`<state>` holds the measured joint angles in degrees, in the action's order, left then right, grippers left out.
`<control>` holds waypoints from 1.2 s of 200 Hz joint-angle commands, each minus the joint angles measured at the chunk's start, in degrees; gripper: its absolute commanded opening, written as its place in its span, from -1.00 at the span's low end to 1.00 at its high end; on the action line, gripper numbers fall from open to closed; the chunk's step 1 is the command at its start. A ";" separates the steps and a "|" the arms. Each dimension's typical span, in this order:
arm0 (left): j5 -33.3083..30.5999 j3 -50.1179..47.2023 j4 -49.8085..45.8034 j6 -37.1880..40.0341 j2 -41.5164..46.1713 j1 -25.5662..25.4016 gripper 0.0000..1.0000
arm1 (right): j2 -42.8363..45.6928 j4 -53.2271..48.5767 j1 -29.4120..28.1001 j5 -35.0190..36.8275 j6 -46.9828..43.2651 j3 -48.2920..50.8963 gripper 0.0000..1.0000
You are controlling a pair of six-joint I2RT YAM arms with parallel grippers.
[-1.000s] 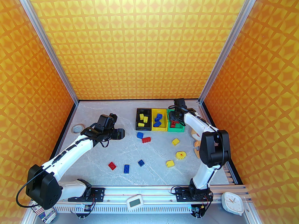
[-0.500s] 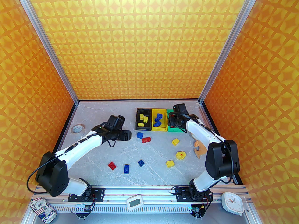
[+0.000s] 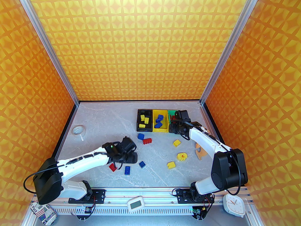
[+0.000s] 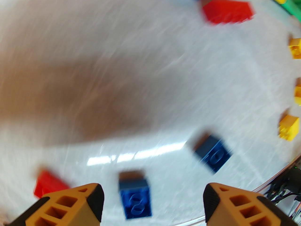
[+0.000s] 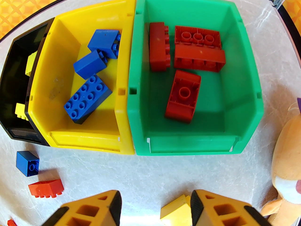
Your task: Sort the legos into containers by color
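Yellow-orange patterned walls all round, working over the table (image 3: 98,126) with both arms. Holding the left gripper (image 4: 152,192) low above the near middle, fingers (image 4: 94,196) spread wide and gripping nothing. Looking straight down on a blue oblong brick (image 4: 135,199) lying flat between the tips, touching neither. Noting a red brick (image 4: 48,183) just to one side of it and a second blue brick (image 4: 212,153) to the other, both loose on the surface and blurred in the left wrist view.

Hanging the right gripper (image 5: 154,196) over the near edge of the green bin (image 5: 188,145), fingers partly apart and carrying nothing. Seeing a yellow brick (image 5: 176,212) low between the tips, lying on the table in the overhead view — touching a finger or not, impossible to tell.

Looking into the containers, standing wall to wall in a row at the far side:
- Finding four red legos (image 5: 183,95) in the green one.
- Finding three blue legos (image 5: 88,99) in the yellow bin (image 5: 82,142).
- Finding yellow legos (image 3: 142,119) in the black bin (image 5: 20,133).

Spotting, loose in front of the bins, a blue square brick (image 5: 27,162) just beside a red oblong brick (image 5: 45,188), and nearer the arms another yellow brick (image 3: 171,165). Catching an orange plush toy (image 5: 287,163) lying just right of the green bin.
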<state>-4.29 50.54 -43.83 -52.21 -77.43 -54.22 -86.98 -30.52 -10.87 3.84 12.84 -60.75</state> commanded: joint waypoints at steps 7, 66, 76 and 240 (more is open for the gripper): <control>-2.95 -1.05 -5.74 -7.83 1.80 -3.24 0.48 | -0.16 1.34 -0.52 -1.07 1.17 0.72 0.07; 0.15 -2.31 -3.80 -9.49 -3.09 -7.48 0.48 | -0.16 1.79 -0.77 -1.27 1.58 1.16 0.07; 0.08 -2.69 -3.70 -9.39 -3.50 -7.48 0.48 | -0.03 1.72 -0.82 -1.18 1.57 1.24 0.07; 1.38 -1.59 0.51 -4.89 -9.91 -7.53 -0.12 | 0.36 1.43 -0.99 -1.43 0.87 2.03 0.04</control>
<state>-3.22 47.27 -43.22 -57.89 -86.76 -61.45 -86.98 -29.56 -11.51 2.96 13.43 -59.66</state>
